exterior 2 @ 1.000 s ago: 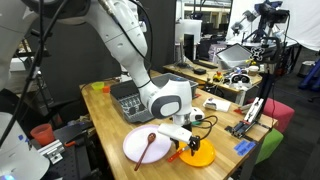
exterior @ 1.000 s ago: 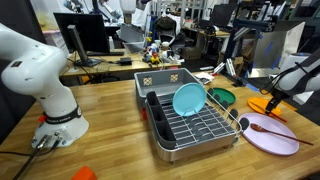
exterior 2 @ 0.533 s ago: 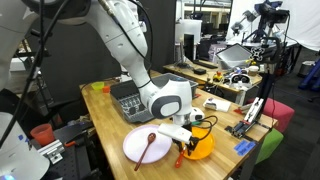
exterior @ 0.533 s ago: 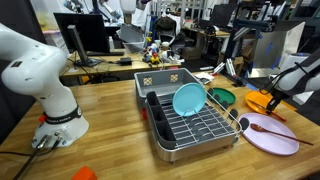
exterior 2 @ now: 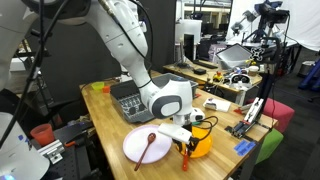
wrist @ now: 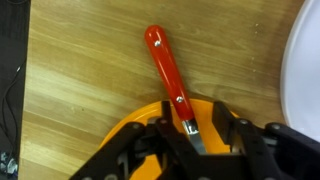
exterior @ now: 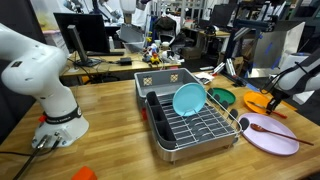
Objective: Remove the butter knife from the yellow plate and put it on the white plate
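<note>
The butter knife (wrist: pixel 168 75) has a red handle and a metal blade. Its handle lies on the wooden table and its blade rests over the rim of the yellow plate (wrist: pixel 130 135). My gripper (wrist: pixel 200 135) is open, low over the plate, with one finger on each side of the blade. The white plate (wrist: pixel 305 80) lies just beside it. In both exterior views the gripper (exterior: pixel 268 98) (exterior 2: pixel 188 140) is down at the yellow plate (exterior: pixel 256 102) (exterior 2: pixel 204 149), next to the white plate (exterior: pixel 278 141) (exterior 2: pixel 132 150).
A red-brown wooden utensil (exterior: pixel 266 127) (exterior 2: pixel 148 147) lies on the white plate. A green plate (exterior: pixel 222 97) sits near the dish rack (exterior: pixel 190 128), which holds an upright teal plate (exterior: pixel 187 98). The table edge is close to both plates.
My gripper has come down a little onto the yellow plate and now straddles the knife blade. The knife has turned and the yellow plate has shifted; the white plate has not moved.
</note>
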Robot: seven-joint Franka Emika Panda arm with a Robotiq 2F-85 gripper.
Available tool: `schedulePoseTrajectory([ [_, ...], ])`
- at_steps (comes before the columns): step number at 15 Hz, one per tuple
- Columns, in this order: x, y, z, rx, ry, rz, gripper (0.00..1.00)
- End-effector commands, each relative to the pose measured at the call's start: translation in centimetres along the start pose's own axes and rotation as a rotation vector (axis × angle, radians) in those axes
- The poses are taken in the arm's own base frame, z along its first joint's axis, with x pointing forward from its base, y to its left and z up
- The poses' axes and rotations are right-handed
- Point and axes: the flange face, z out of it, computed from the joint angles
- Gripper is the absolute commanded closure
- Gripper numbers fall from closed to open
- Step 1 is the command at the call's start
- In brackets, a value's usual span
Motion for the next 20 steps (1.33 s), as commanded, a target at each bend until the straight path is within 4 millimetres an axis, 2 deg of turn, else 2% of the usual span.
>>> schedulePoseTrajectory([
  [1, -0.3, 0.3, 0.5, 0.012, -0.043, 0.022, 0.67],
  [2, -0.4, 0.3, 0.5, 0.015, -0.047, 0.025, 0.77],
  [5, -0.4, 0.3, 0.5, 0.024, -0.056, 0.032, 0.97],
  [7, -0.3, 0.3, 0.5, 0.026, -0.059, 0.038, 0.99],
  [8, -0.3, 0.3, 0.5, 0.026, -0.061, 0.041, 0.96],
  [12, -0.6, 0.5, 0.1, 0.013, -0.09, 0.061, 0.96],
  [17, -1.4, 1.0, -1.8, -0.033, -0.132, 0.088, 0.96],
  [20, -1.3, 0.5, -3.3, -0.046, -0.143, 0.087, 0.96],
])
